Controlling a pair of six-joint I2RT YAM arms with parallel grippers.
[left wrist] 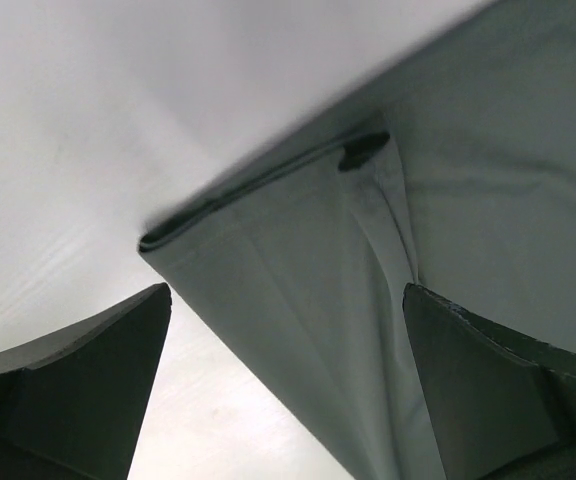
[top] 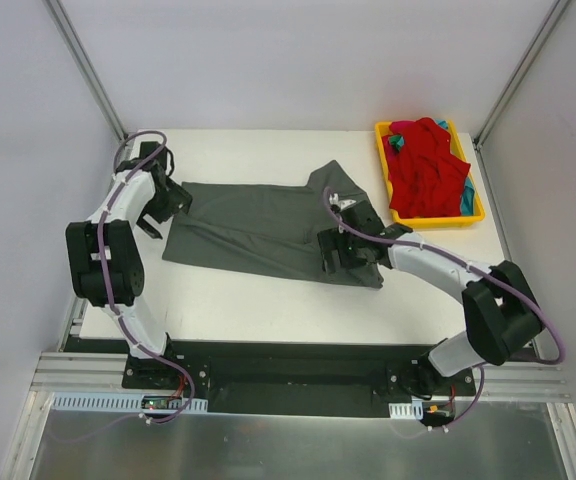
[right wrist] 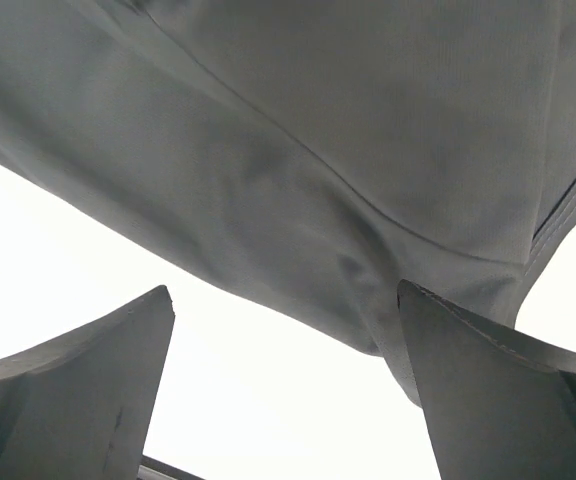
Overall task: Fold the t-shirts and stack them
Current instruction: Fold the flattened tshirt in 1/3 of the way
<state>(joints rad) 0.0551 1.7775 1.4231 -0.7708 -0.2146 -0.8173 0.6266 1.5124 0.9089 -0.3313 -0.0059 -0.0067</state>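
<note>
Looking at the charcoal grey t-shirt [top: 258,228], I see it spread mostly flat across the middle of the table [top: 268,300], with a sleeve poking out at its far right and a few soft ridges running through it. It is light, limp cloth that I expect to sag and drag rather than hold a shape, so I judge the best holds are the hems and corners, pinched through both layers. My left end effector [top: 165,212] sits at the shirt's left edge, fingers apart, with the hemmed corner lying between them and nothing pinched yet. My right end effector [top: 338,258] is over the near right corner, also spread wide, with the cloth right at its fingers. The red t-shirt [top: 426,170] lies bunched in the yellow tray [top: 481,213] at the far right, with a scrap of a teal t-shirt [top: 398,143] showing beside it.
</note>
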